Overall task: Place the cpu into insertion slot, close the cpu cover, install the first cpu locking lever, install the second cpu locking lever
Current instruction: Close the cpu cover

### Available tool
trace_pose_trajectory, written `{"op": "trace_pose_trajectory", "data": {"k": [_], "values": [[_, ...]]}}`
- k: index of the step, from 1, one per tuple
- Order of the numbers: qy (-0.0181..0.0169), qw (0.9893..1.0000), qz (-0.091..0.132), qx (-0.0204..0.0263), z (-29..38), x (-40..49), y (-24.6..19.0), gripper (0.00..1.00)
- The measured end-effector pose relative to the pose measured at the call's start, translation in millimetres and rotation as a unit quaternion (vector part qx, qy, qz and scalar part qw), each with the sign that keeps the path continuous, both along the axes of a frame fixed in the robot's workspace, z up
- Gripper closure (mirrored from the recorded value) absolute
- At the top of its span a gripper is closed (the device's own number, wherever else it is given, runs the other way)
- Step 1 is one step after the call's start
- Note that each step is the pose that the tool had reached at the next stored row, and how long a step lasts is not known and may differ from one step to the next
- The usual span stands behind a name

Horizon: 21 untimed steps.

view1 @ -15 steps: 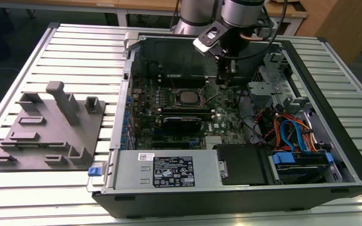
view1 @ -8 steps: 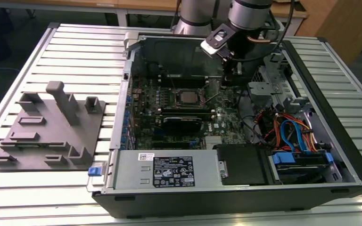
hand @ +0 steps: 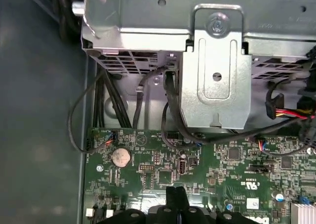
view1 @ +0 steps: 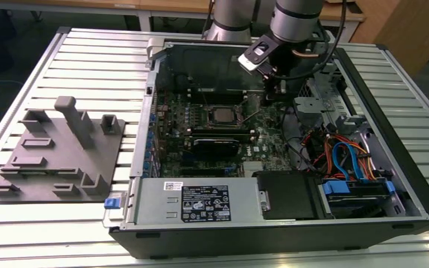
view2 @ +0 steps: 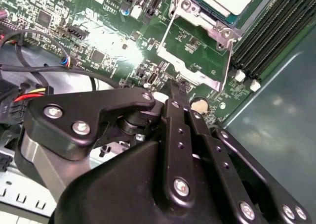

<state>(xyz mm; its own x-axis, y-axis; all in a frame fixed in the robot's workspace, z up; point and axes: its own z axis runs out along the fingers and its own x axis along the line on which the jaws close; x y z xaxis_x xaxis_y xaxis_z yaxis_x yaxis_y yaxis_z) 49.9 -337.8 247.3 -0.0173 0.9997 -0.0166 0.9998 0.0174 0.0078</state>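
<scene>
Gripper [view2: 177,91] near cpu [view1: 220,115] in insertion slot [view1: 206,115]

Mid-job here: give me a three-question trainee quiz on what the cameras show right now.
1. True or false: the cpu is already seated in the motherboard.
2. The jaws of the gripper are: A) shut, nothing between them; B) shut on the cpu; C) wide open.
3. Short answer: what round silver part sits on the motherboard in the first wrist view?
Key: 1 true; 2 A; 3 coin battery.
</scene>
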Motion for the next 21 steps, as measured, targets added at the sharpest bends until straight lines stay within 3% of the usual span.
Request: {"op": "trace_pose_trajectory", "data": {"k": [12, 21], "values": [[0.0000, 1.0000, 0.000, 0.0015, -0.1, -16.9, 0.4, 0.90], [0.0000, 1.0000, 0.000, 0.0017, -0.7, -20.7, 0.6, 0.90]]}}
